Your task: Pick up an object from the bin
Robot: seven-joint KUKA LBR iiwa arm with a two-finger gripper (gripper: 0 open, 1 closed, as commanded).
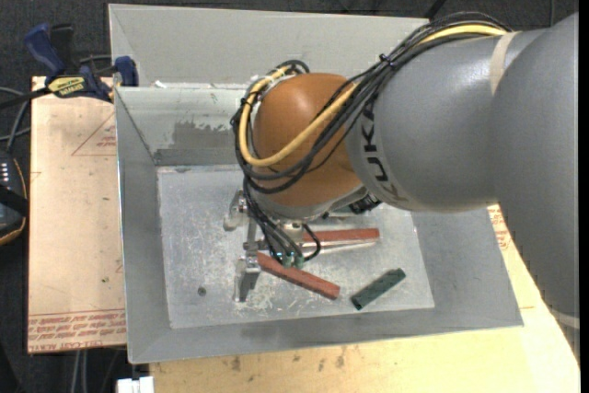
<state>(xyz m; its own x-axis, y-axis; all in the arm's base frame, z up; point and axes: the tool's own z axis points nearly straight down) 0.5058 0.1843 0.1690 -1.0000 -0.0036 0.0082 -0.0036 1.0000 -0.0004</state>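
Grey arm [460,124] is seen reaching in from the right, with the bin's [138,225] upper right covered by it. The orange cover [304,138] on the wrist is placed over the bin's middle and is looped by black and yellow cables [244,129].

Bin: grey metal, sloped walls, scuffed flat floor. Three loose things are contained, all on the floor's lower right half, none stacked in a heap.

Red stick [299,278]: long, flat, narrow, reddish-brown, laid diagonally with its upper left end just beside the pincer and its lower right end pointed toward the front wall. It is the thing nearest the pincer.

Second stick [348,236]: same colour and shape, laid roughly level just behind the first, its left part hidden under the wrist. The two are near each other; contact cannot be judged.

Green block [378,288]: short, dark, oblong, tilted, set apart to the right of the red stick's lower end.

Pincer [248,279]: lowered to the floor at the left end of the red stick. Whether it is open, closed or gripping the stick cannot be told.
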